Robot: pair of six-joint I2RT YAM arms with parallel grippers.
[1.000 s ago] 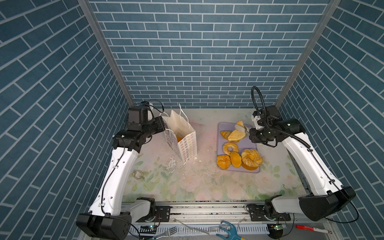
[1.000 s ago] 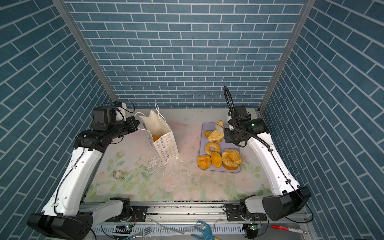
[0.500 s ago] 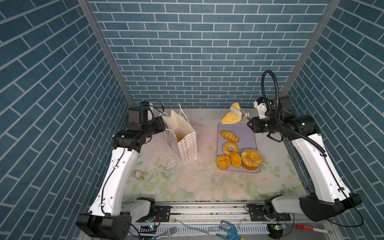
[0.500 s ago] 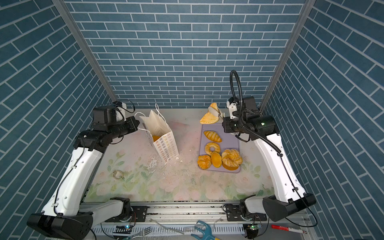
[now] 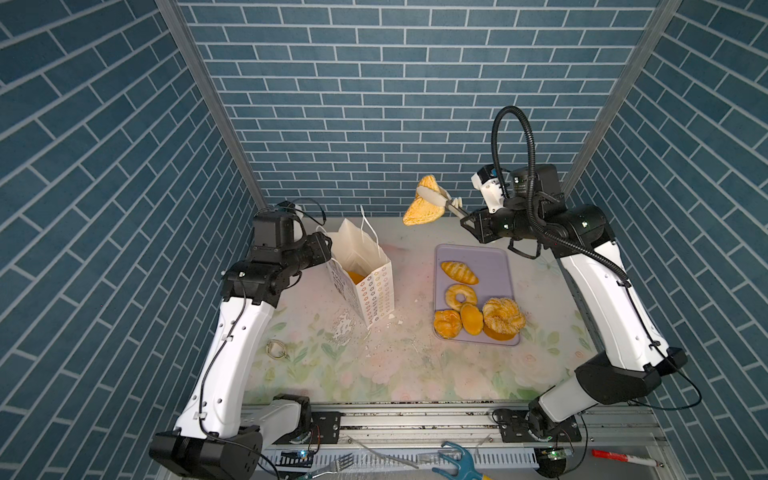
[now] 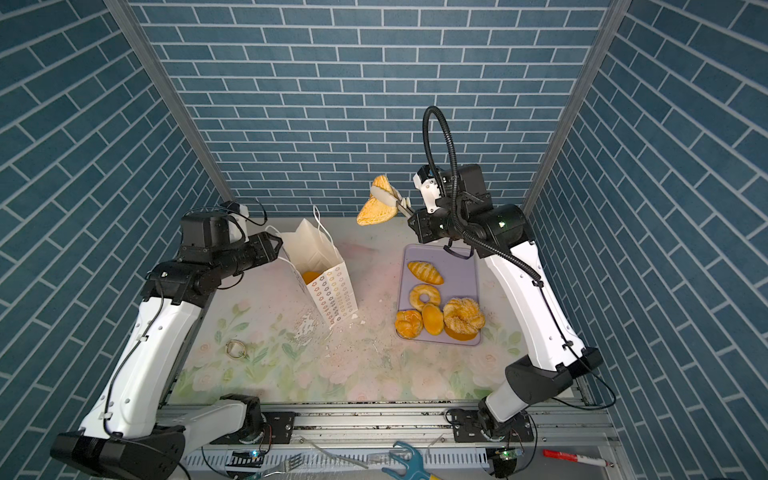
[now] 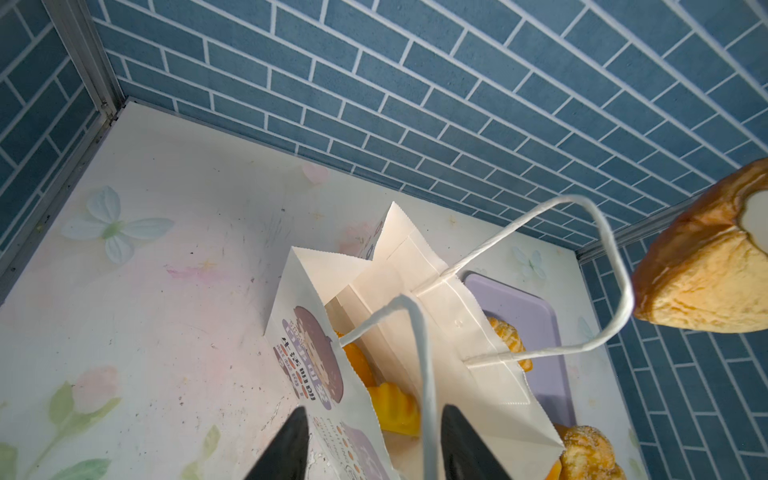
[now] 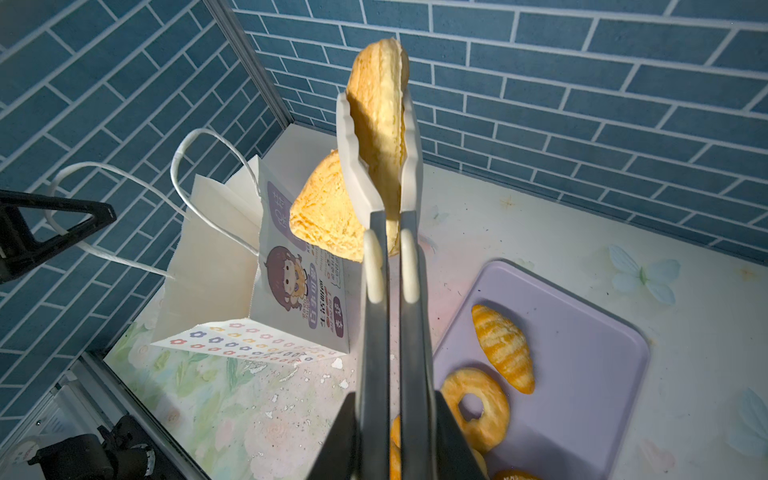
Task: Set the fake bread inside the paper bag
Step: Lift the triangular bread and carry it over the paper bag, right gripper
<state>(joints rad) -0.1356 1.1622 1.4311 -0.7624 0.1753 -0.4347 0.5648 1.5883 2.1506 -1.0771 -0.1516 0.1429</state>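
Over the last second the right claw (image 8: 395,436), clamped shut on a pair of tongs (image 8: 376,353), rose from the tray (image 5: 494,257). It carried the triangular pastry (image 5: 422,212) up and toward the bag (image 5: 376,286). The white tips of the tongs gripped the pastry across its middle. The pastry hung in the air above the rear edge of the table (image 5: 395,374), between tray and bag, not yet over the bag's mouth. The rear end of the tray, where it had lain, still held a small striped bread.

In the same interval the left claw (image 7: 374,415) opened. Its fingers stood apart, straddling the bag's printed wall and one cord handle (image 7: 424,374) without visibly pinching either. The bag stood toward the rear left corner of the table, mouth open and apparently unsupported.

Effect on the task: at least one orange pastry (image 5: 356,276) already lay inside the bag, and several remained on the tray. The transfer was at its carry stage. With the bag released, contact from the incoming pastry could tip or shift it.
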